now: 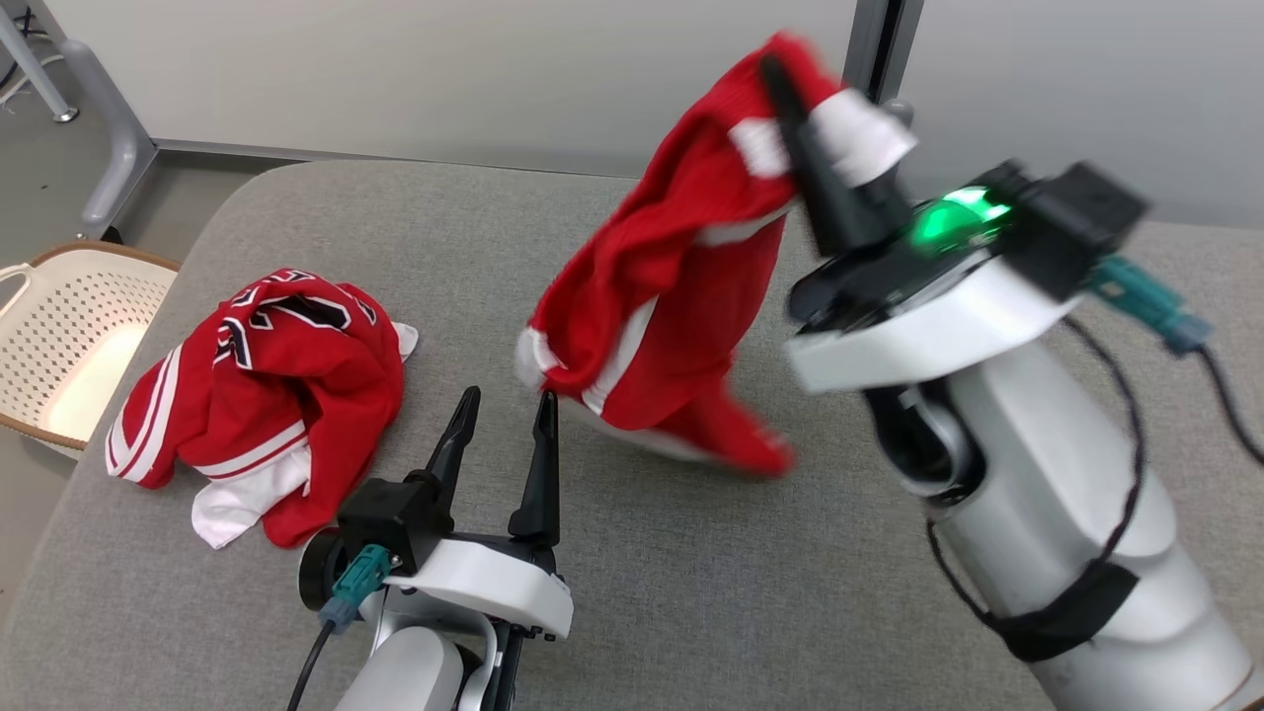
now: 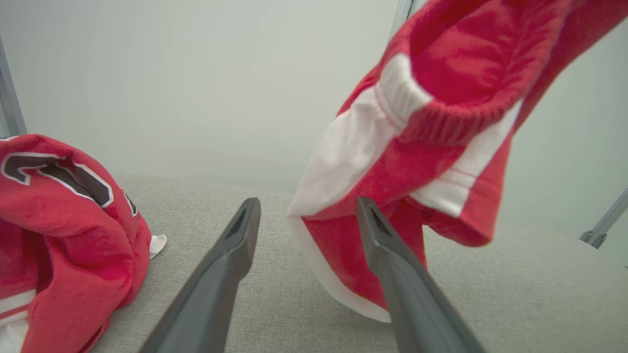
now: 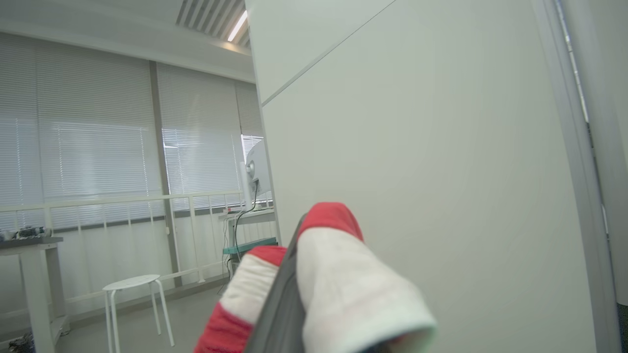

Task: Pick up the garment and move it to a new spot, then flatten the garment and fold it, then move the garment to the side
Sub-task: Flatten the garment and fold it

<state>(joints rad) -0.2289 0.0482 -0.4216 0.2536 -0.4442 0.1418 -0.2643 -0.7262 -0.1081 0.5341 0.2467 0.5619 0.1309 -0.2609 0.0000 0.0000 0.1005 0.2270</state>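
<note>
Head view gives us the garment (image 1: 671, 267), red shorts with white trim, hanging above the table (image 1: 691, 592) from our right claw (image 1: 790, 94). Its jaws are clamped together on a bunched red-and-white edge at the top of the cloth. The rest of the cloth falls below that claw and to its left. In the right wrist view, white and red fabric wraps the dark finger on both sides. Cloth and arm are blurred, so we judge the carry to a new spot is under way.

Our first worry is the hold. Only a small fold sits in the jaws while the whole weight hangs below, and a quick swing could pull it free and drop the garment in a heap.

Second, the lowest hem hangs close to the table, and we cannot tell whether it touches. If it drags, the cloth will twist and be harder to flatten.

Third, our left claw (image 1: 507, 415) hovers low over the table's near side, jaws wide apart and empty. In the left wrist view the hem hangs just beyond its right finger and could catch there.

Last, a jersey (image 1: 286, 385) lies crumpled on the table's left side, near a basket (image 1: 69, 336) off the table's left edge. Setting down too near it would tangle the two.
</note>
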